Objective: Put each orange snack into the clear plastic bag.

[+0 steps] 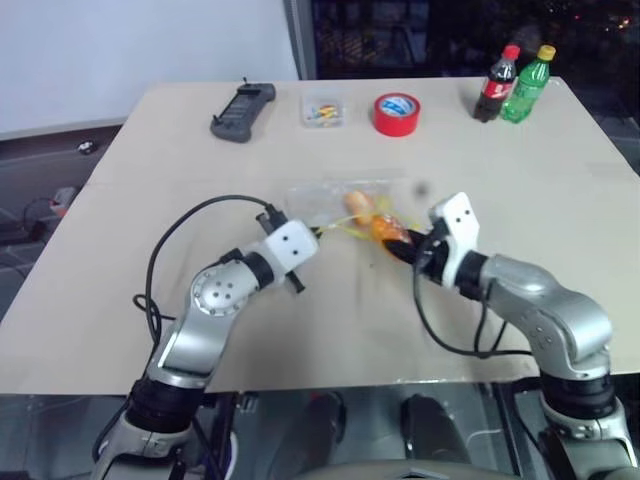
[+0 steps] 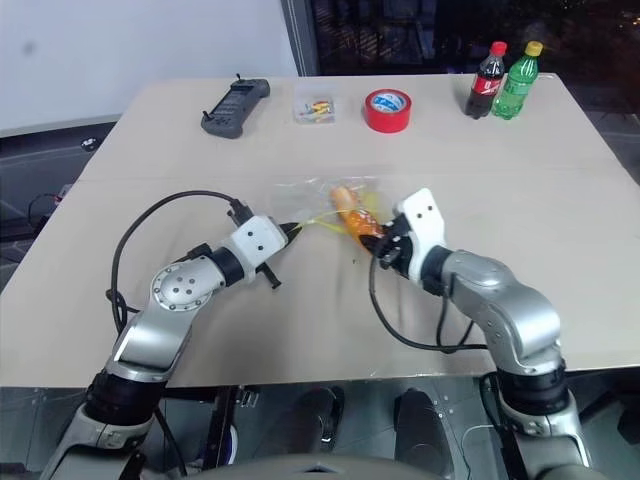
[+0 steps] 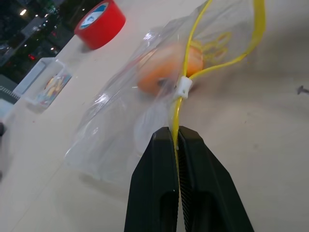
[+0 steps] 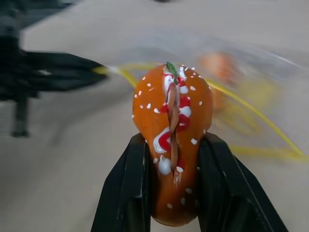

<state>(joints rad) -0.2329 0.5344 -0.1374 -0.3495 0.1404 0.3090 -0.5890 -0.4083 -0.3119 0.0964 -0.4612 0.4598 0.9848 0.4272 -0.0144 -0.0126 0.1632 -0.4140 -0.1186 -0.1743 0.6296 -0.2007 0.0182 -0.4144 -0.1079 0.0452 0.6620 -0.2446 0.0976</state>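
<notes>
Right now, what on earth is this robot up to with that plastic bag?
It is bagging snacks. The left gripper is shut on the yellow seal strip of the clear plastic bag, holding it on the table. One orange snack already lies inside. The right gripper is clamped on the second orange snack and holds it at the bag's mouth, not yet in.

Left gripper [image 3: 176, 137] pinched closed; right gripper [image 4: 170, 145] clamped, both reaching inward.
</notes>
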